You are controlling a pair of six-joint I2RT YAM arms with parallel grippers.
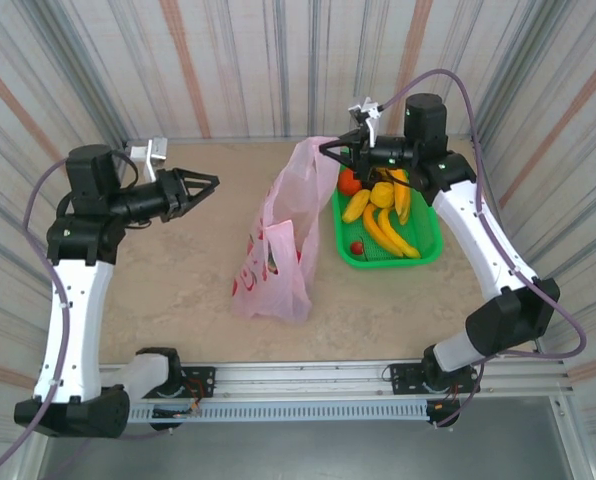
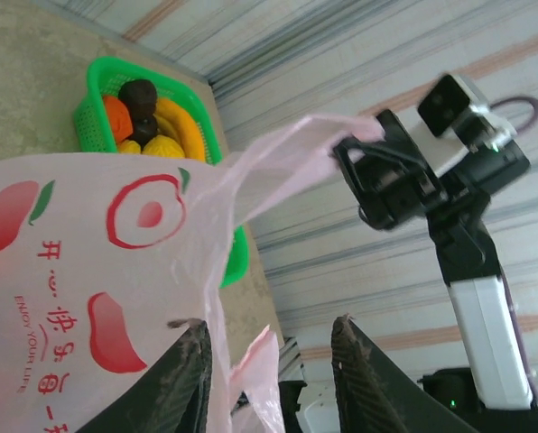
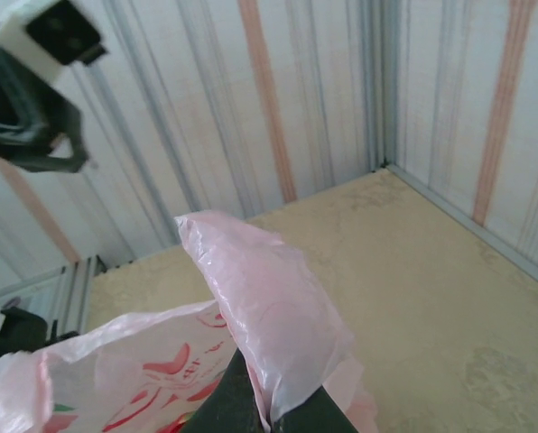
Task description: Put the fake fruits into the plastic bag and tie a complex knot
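early stage as far as the views are showing. the fake fruits [image 1: 383,212] are mostly sitting in the green tray [image 1: 393,263] on the r side of the table [image 1: 168,290]: yellow bananas [image 1: 390,235], an orange [image 1: 349,182], a small red piece [image 1: 357,247], and in the left wrist view a dark piece [image 2: 141,95] is lying on top of the pile.

the plastic bag [image 1: 276,255] is standing mid-table just beside the tray's l edge, slumping low. can't tell if anything is inside.

right gripper [image 1: 336,150] is pinching one handle loop [image 3: 260,298] and is lifting it above the bag, so that side of the mouth is being held up. the right wrist view is showing the pink film clamped between the fingers.

left gripper [image 1: 204,190] is hovering w/ its fingers partly open and nothing between them, well apart from the bag on the l side and pointing toward it. judging by that, it's prob lining up for the other handle to open the mouth.

left to do: spreading the bag open, moving the fruit in the tray across, then gathering the handles and tying the knot, which isn't started. roughly at the packing step, w/ the bulk of the job ahead.
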